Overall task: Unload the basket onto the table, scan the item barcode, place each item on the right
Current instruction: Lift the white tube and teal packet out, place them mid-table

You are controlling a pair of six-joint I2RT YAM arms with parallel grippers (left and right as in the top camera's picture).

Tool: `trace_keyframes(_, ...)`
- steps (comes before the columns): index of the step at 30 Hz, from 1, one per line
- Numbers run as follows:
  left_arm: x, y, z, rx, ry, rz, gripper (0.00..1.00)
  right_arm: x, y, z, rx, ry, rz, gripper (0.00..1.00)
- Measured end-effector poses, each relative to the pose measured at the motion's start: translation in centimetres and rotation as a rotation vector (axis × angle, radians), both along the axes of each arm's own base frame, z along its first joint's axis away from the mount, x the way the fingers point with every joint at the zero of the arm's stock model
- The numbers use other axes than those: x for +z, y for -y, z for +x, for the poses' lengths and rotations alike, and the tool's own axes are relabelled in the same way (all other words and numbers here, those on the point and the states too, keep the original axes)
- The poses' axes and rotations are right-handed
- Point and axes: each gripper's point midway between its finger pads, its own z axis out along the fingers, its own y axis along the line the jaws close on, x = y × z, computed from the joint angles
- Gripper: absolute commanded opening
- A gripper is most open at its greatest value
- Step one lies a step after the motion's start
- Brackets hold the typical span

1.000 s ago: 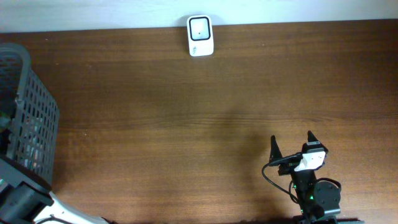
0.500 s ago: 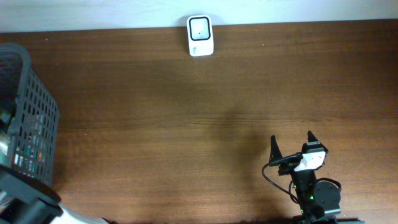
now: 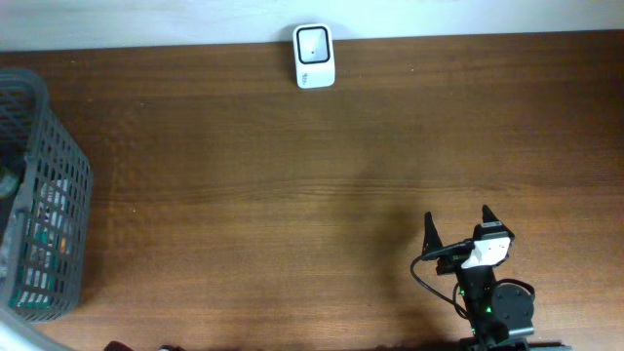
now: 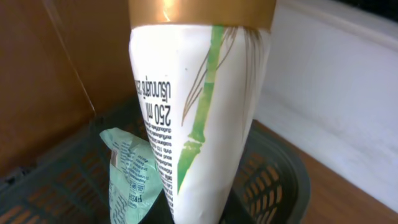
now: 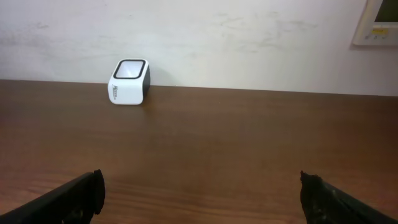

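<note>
Brown wooden table (image 3: 292, 195) is filling nearly the whole overhead view, with a pale wall running along its far edge.

Dark grey mesh basket (image 3: 49, 224) is sitting at the table's left edge, with packaged goods lying inside it.

White bottle (image 4: 199, 106), the item to scan, is filling the left wrist view. It is hanging above the basket, gold band at the top of the frame and a green bamboo print down its side. Its label text is showing upside down to the camera.

Left gripper is clamping the bottle. Its fingertips are showing dark on both sides of the bottle's lower end.

Right gripper (image 3: 457, 214) is hovering over the table's near right part, well apart from basket and bottle. Fingers are spread wide and holding nothing, and it is pointing at the far wall.

White scanner (image 3: 314, 57) is standing at the far edge of the table against the wall, window facing up, well away from both arms.

Green packet (image 4: 127, 180) is lying in the basket just below and left of the bottle.
</note>
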Motion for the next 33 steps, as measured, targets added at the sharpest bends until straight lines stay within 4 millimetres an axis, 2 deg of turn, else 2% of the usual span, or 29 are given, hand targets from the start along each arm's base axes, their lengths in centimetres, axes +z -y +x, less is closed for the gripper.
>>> trace_keyframes(3,-2.1,-0.3,0.3,0.006,-0.041,-0.059,0.0,0.0,0.0,0.0,0.0,0.0,0.0,0.98)
trace_keyframes(7,-3.8,-0.4,1.8,-0.011,-0.064,-0.102,0.0,0.0,0.0,0.0,0.0,0.0,-0.001,0.98)
trace_keyframes(11,-2.8,1.9,4.6,-0.09,-0.03,-0.07,0.0,0.0,0.0,0.0,0.0,0.0,0.0,0.98)
trace_keyframes(15,-2.3,7.0,7.5,-0.221,-0.025,-0.063,0.0,0.0,0.0,0.0,0.0,0.0,0.0,0.98)
trace_keyframes(17,-2.5,11.1,8.8,-0.316,-0.045,-0.075,0.0,0.0,0.0,0.0,0.0,0.0,0.0,0.98)
trace_keyframes(19,-3.4,16.0,9.5,-0.43,-0.093,-0.108,0.0,0.0,0.0,0.0,0.0,0.0,0.0,0.98)
trace_keyframes(21,-4.6,19.0,9.5,-0.485,-0.154,-0.131,0.0,0.0,0.0,0.0,0.0,0.0,0.0,0.98)
trace_keyframes(24,-7.5,25.0,8.8,-0.601,-0.297,-0.169,0.0,0.0,0.0,0.0,0.0,0.0,0.0,0.98)
trace_keyframes(27,-10.4,29.4,8.3,-0.69,-0.438,-0.185,0.0,0.0,0.0,0.0,0.0,0.0,0.0,0.98)
trace_keyframes(31,-14.9,32.8,8.9,-0.745,-0.591,-0.195,0.0,0.0,0.0,0.0,0.0,0.0,-0.001,0.98)
trace_keyframes(33,-18.4,34.3,9.4,-0.762,-0.687,-0.21,0.0,0.0,0.0,0.0,0.0,0.0,0.0,0.98)
